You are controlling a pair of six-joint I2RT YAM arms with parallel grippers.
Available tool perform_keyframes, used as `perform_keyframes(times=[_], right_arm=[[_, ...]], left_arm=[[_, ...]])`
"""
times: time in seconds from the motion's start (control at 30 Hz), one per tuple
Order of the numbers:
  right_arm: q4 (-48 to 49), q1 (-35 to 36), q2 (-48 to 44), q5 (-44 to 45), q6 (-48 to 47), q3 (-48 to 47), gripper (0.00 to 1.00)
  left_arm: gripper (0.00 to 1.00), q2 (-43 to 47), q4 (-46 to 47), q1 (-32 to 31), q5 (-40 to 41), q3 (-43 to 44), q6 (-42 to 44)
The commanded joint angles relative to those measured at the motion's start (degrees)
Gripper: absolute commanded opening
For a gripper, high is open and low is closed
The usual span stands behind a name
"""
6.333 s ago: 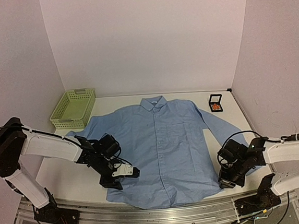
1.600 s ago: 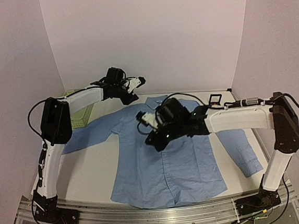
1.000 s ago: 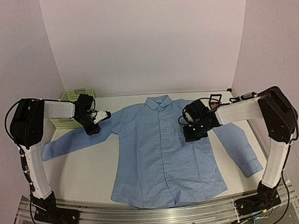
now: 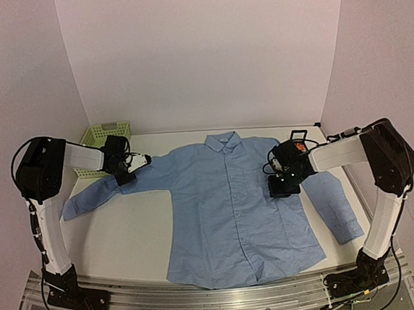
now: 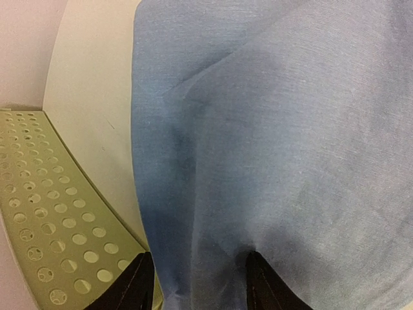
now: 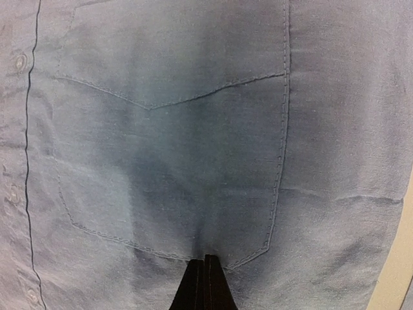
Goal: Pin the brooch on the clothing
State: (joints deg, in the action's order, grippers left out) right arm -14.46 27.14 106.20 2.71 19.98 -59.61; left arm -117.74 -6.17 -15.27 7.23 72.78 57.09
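Overhead view: one light blue shirt (image 4: 229,196) lies flat, collar toward the top of the frame, hem toward the bottom, long axis running top to bottom.
One brooch (image 4: 300,145), an orange speck too small to tell its facing, sits in one black box (image 4: 297,134), upper right. The left gripper (image 4: 130,167), fingers apart, rests on the left sleeve beside one green basket (image 4: 106,125). The right gripper (image 4: 282,187), fingers pressed together, is at the chest pocket (image 6: 174,155).

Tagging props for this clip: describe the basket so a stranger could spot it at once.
Start at the blue shirt spread on the table. Beyond the sleeve by the left gripper, in the far left corner, stands the basket. It is the only pale green, hole-dotted thing there.
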Motion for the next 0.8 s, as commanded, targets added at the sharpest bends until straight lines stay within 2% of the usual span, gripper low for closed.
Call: perform_keyframes(times=[0.0, 0.1, 0.27, 0.47, 0.6, 0.67, 0.77], right_arm=[[-3.96, 0.21, 1.53, -2.23, -0.8, -2.0, 0.0], [-4.44, 0.22, 0.76, -2.2, -1.5, -3.83, 0.0], [-5.6, 0.22, 0.0, -2.25, -1.77, -8.48, 0.0], [-6.39, -0.33, 0.47, -2.26, -2.04, -14.13, 0.0], [-7.68, -2.86, 0.83, -0.74, -2.45, -19.27, 0.0], [-8.35, -4.41, 0.77, 0.76, -2.94, -22.03, 0.06], [-9.15, -7.25, 0.77, 3.12, -3.35, -24.63, 0.24]], left_arm=[[0.51, 1.79, -9.63, -0.29, -5.65, 0.24, -0.9], [0.52, 5.24, -15.23, -0.48, -9.83, 3.21, -3.44], [0.52, 11.57, -21.25, 1.19, -11.32, 4.79, -5.18], [0.52, 19.03, -20.88, 5.31, -9.09, -4.11, -2.16], [0.52, 21.72, -21.49, 5.54, -10.73, -5.82, -3.24], [0.54, 22.9, -22.23, 5.2, -12.55, -5.12, -4.45], [0.62, 25.32, -22.6, 4.05, -16.09, -4.71, -6.54]])
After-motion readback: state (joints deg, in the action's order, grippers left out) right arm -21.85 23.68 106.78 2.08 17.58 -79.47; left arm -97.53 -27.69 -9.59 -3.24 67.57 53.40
